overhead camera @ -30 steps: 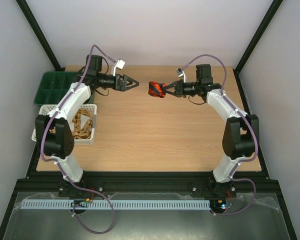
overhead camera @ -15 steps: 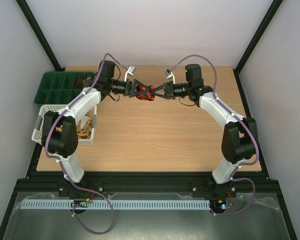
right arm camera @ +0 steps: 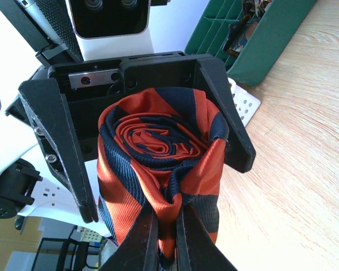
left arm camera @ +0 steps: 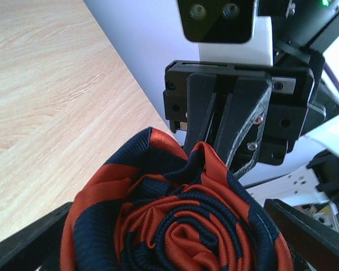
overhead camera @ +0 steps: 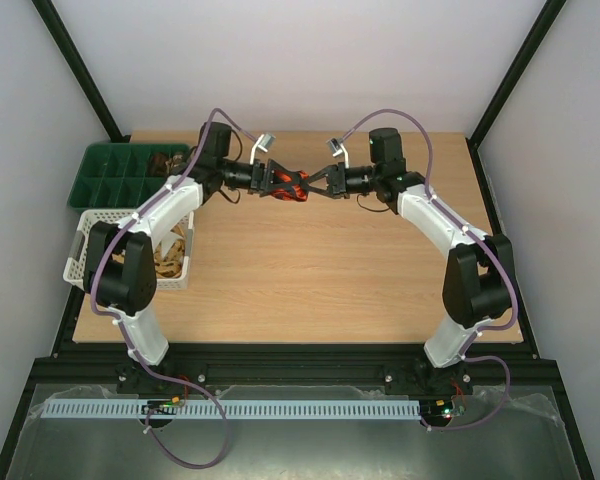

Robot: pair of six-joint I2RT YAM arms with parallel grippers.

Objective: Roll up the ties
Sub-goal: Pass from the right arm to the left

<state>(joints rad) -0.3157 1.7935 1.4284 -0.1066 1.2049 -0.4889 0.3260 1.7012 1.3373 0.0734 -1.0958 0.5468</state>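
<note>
A rolled red-and-black striped tie [overhead camera: 292, 187] hangs above the far middle of the table, between my two grippers. My right gripper [overhead camera: 303, 188] is shut on a fold of the roll's outer layer; in the right wrist view its two fingers [right arm camera: 148, 237] pinch the fabric [right arm camera: 158, 147] from below. My left gripper [overhead camera: 283, 183] faces it, open, with its jaws on either side of the roll. One left finger [right arm camera: 229, 130] touches the roll and the other [right arm camera: 59, 147] stands a little off it. The roll's spiral end [left arm camera: 181, 226] fills the lower middle of the left wrist view.
A green compartment tray [overhead camera: 105, 178] sits at the far left, with a brown tie [overhead camera: 163, 160] in one cell. A white lattice basket [overhead camera: 80, 255] in front of it holds tan patterned ties [overhead camera: 168, 255]. The tray [right arm camera: 254, 39] also shows in the right wrist view.
One second ago the grippers were apart, with the left one empty. Both moved toward each other, and the roll now sits between the left jaws. Little has moved in the last half second.
</note>
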